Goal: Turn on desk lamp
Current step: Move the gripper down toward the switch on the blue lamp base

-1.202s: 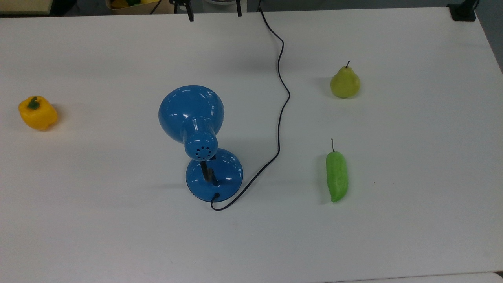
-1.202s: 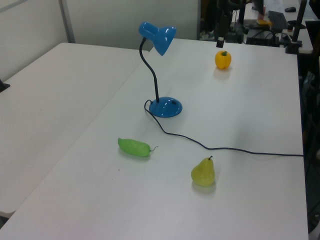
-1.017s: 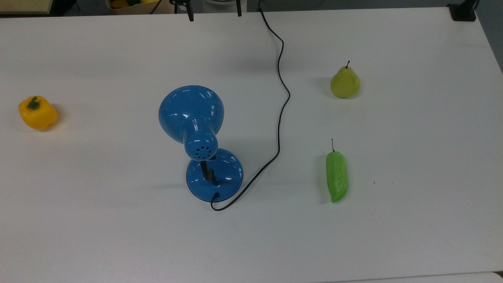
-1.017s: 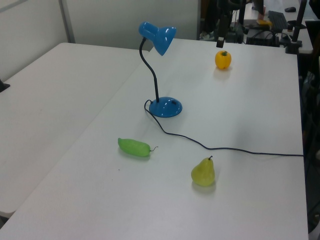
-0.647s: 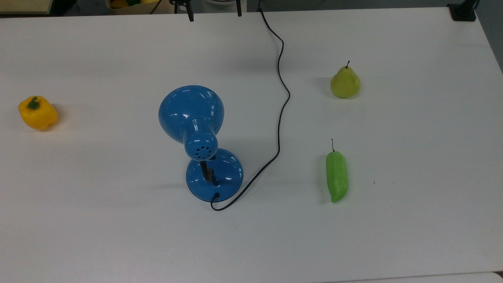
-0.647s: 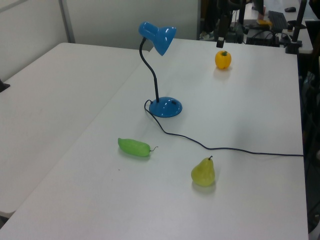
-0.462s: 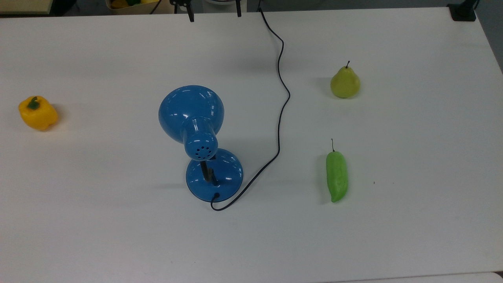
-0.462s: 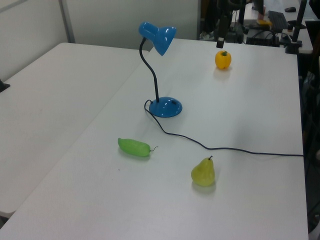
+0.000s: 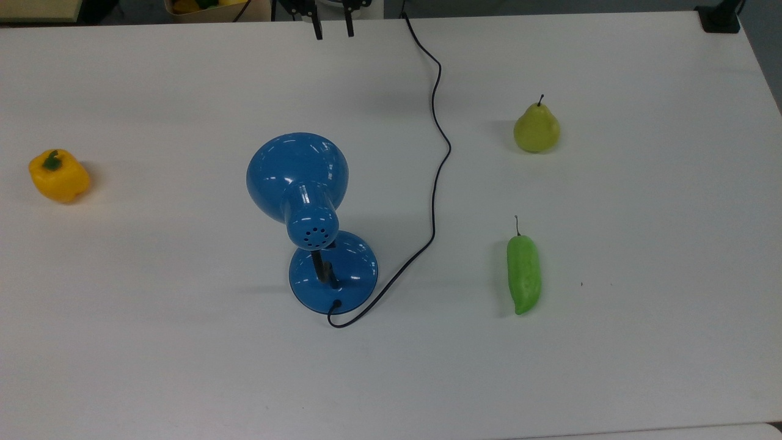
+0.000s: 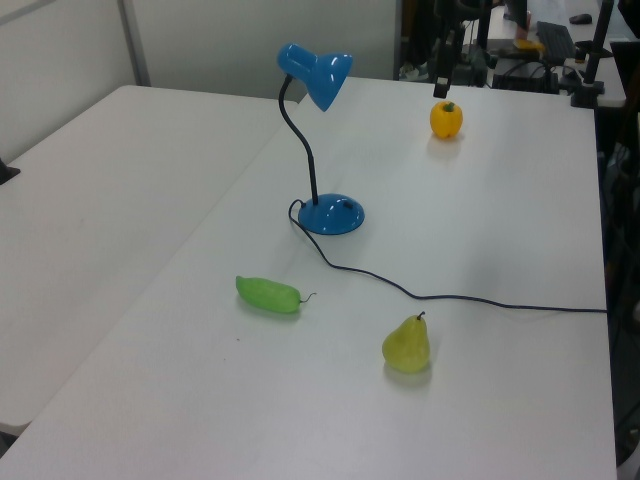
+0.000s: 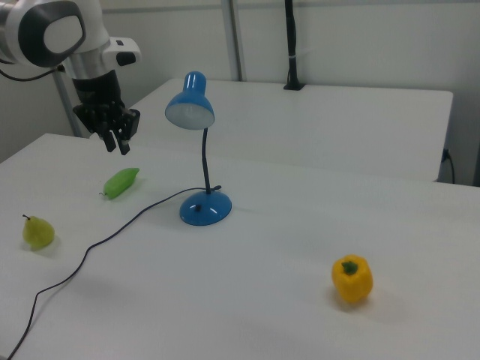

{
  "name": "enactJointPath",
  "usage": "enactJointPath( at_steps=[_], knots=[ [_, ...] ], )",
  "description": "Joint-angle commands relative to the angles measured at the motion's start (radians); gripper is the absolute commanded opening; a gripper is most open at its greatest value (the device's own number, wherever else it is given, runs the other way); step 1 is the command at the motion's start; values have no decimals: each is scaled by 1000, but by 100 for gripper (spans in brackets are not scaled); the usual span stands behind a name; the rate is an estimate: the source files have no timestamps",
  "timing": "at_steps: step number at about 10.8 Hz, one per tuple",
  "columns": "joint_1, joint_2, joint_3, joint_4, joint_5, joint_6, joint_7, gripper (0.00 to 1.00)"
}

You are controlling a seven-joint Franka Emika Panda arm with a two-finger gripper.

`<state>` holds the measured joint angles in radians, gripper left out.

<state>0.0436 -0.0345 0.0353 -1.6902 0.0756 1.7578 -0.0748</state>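
In the top view, nearest the lower edge of the frame, the white table (image 9: 183,379) lies bare. Just above that, a little left of centre, stands the desk lamp (image 9: 311,217): its round blue base sits low in the middle of the frame, the black stem rises from it, and the bell-shaped shade with vent holes in its neck leans toward the upper left. The shade looks unlit in the right view (image 11: 190,101). The lamp's thin black cord (image 9: 435,183) leaves the lower rim of the base, loops right, and winds up to the top edge of the frame.

To the right of the lamp, well apart from it, a green chili pepper (image 9: 523,274) lies lengthwise with its stem pointing up the frame. Above that, in the upper right, a yellow-green pear (image 9: 536,128) stands upright. At the far left edge, mid-height, sits a yellow bell pepper (image 9: 58,176).

Farthest off, at the top edge just left of centre, the gripper (image 9: 332,25) hangs above the table's far border, well apart from the lamp. Its two dark fingers (image 9: 317,29) stand a narrow gap apart, holding nothing. In the right view the gripper (image 11: 116,140) shows at the upper left, pointing down.
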Motion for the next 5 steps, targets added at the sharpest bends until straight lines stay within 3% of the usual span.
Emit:
enactJointPath(
  at_steps=[1,5],
  knots=[
    [13,-10,-18,-14,10,15,-19,2],
    [19,-7,-17,-16,12,14,-6,1]
  ],
)
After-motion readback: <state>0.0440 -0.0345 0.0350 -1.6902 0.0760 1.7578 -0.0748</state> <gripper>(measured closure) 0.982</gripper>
